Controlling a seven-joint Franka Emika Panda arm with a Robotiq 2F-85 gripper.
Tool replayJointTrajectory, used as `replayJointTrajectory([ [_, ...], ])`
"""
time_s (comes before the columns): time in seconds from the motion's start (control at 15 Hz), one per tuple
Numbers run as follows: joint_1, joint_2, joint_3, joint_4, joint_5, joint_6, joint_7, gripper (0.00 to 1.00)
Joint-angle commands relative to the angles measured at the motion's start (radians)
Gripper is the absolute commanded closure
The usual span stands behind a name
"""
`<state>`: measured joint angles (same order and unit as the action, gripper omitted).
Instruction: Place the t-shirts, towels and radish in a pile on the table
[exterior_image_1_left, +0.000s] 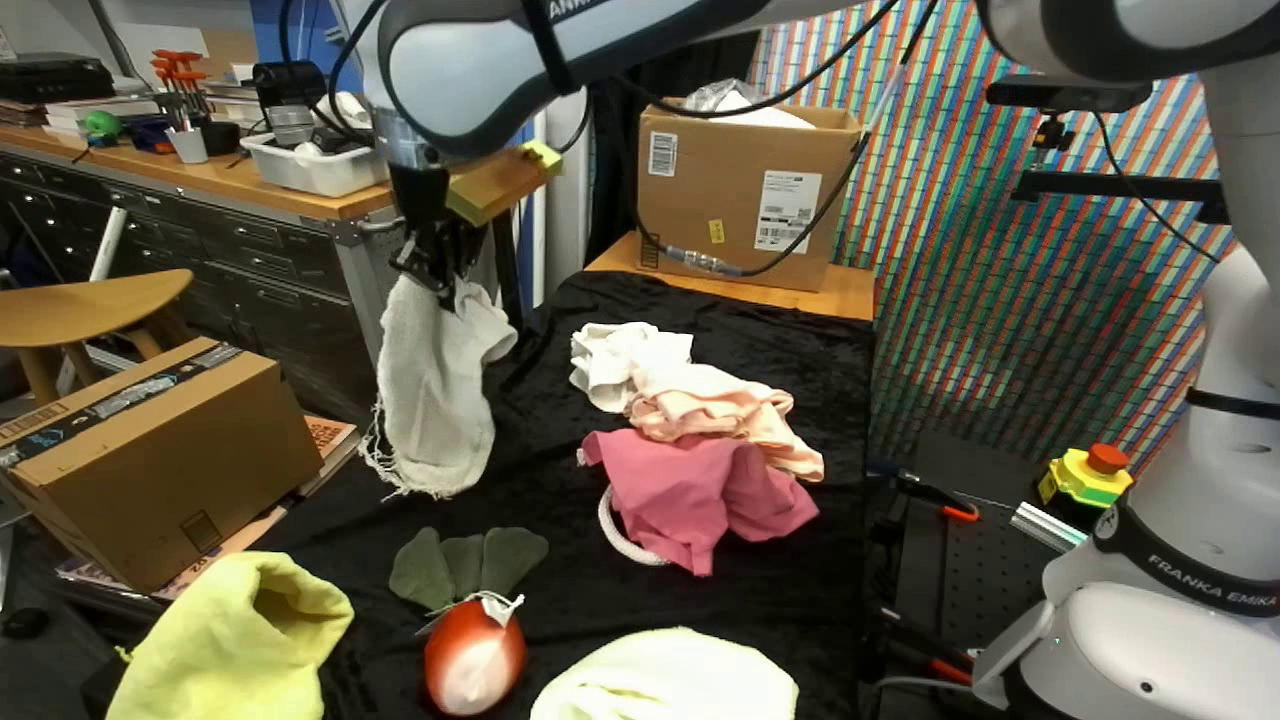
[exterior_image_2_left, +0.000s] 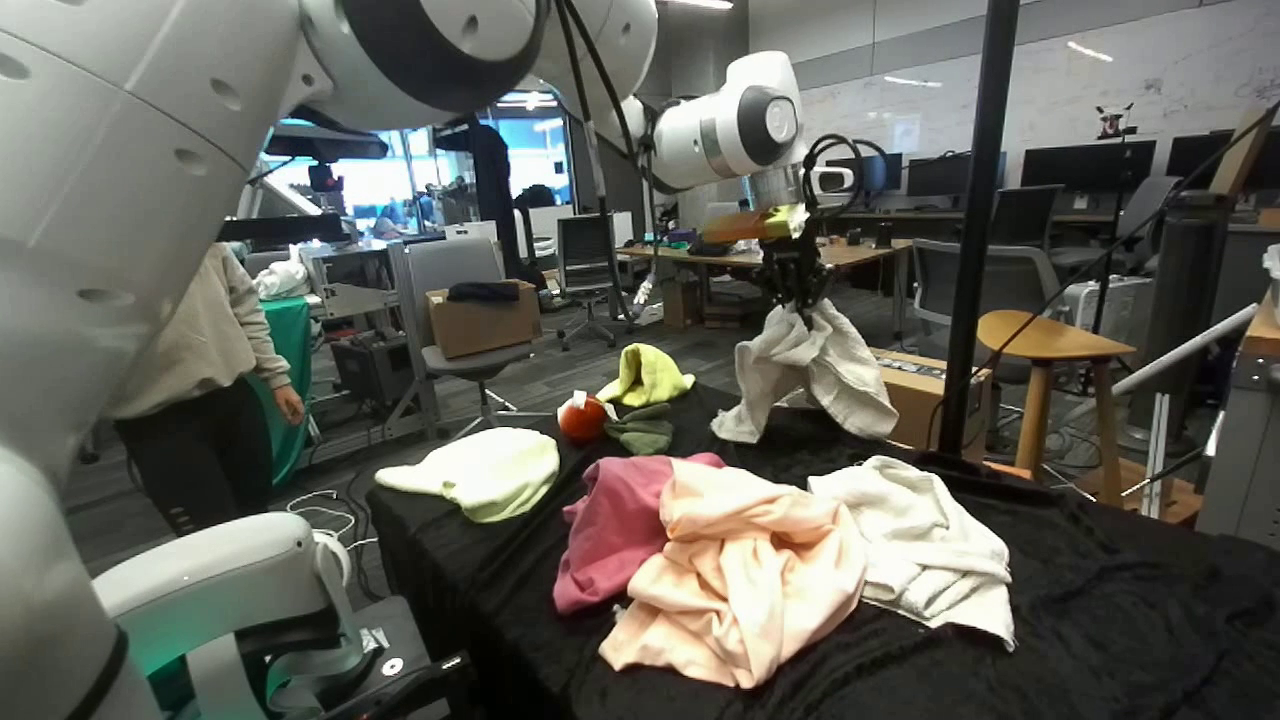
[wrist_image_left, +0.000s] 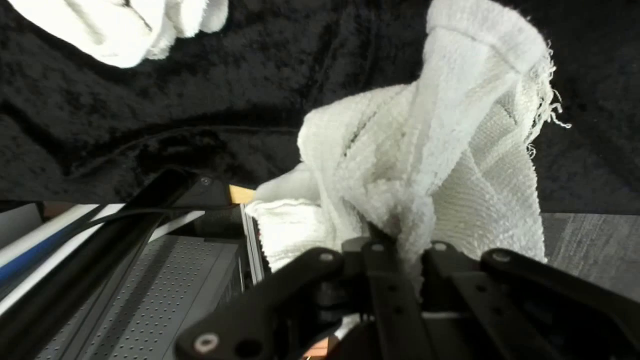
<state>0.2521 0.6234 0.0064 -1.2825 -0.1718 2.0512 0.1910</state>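
Note:
My gripper is shut on a white towel. The towel hangs over the side of the black-covered table; it also shows in an exterior view and the wrist view, bunched between the fingers. A second white cloth, a peach cloth and a pink cloth lie crumpled against each other on the table. The red plush radish with dark green leaves lies apart from them. A yellow cloth and a pale yellow cloth lie near it.
A white rope loop shows beside the pink cloth. A cardboard box stands beside the table near the hanging towel. Another box stands behind the table. A black post rises beside the table. A person stands in the background.

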Motion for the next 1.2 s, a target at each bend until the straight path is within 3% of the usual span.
replayJointTrajectory([
  [0.0,-0.040,-0.228,0.020,-0.237,0.024,0.040,-0.011,0.91],
  [0.6,-0.137,-0.666,0.014,-0.642,0.083,0.048,0.018,0.91],
  [1.07,-0.170,-0.764,0.022,-0.727,0.111,-0.064,-0.039,0.91],
  [1.13,-0.170,-0.762,0.021,-0.729,0.117,-0.078,-0.047,0.67],
])
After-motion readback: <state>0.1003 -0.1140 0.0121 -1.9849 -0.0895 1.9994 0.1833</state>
